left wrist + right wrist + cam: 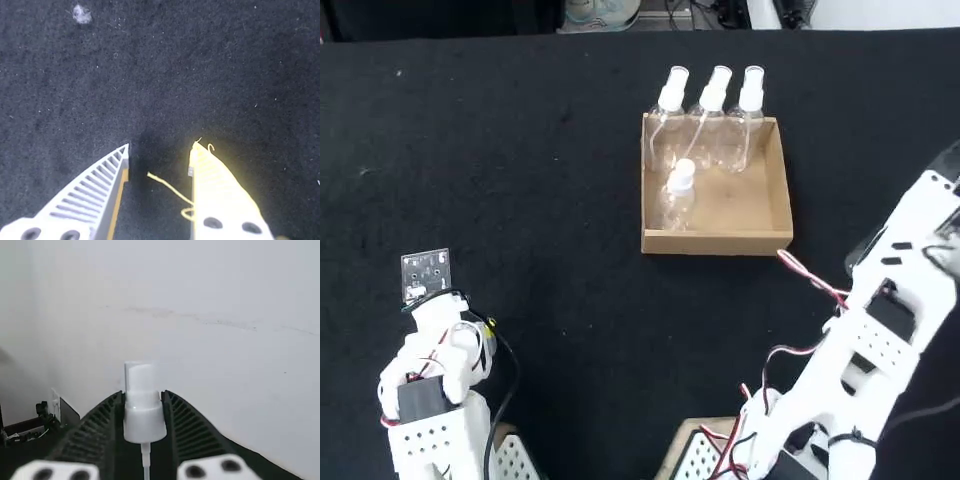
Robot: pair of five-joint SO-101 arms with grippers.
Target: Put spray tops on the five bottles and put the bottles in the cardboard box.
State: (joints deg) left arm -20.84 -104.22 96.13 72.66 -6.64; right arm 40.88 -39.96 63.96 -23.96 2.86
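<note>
While the left arm [435, 390] sits at the near left corner of the table [520, 150], the left claw [160, 147] points down at the black surface with its jaws apart and nothing between them.

Right of the table's middle, toward the far edge, stands the cardboard box [740, 242]. Four bottles are inside it, each already fitted with a top. A row of three bottles [712, 125] lines the far wall, and a fourth bottle [677, 200] stands alone near the front wall on the box's left side.

From the near right corner, the right arm [880, 340] rises toward the right edge of the table. The right claw [142, 394] is clamped on a loose spray top [144, 415]. It grips the collar, with the nozzle cap standing above the fingertips and the thin dip tube hanging between the jaws. This claw faces a pale wall [225, 300], not the table.

Step in hand, by judgement: assembly of the fifth and last bottle, with four of five complete.

The next move calls for the following:
1. An uncapped bottle must be held upright and steady, most likely by the free left claw.
2. The dip tube must enter the neck first. It is slender, so alignment is the critical point.
3. The collar must then be seated squarely on the neck.
4. The finished bottle goes into the open floor of the box beside the fourth bottle.
</note>
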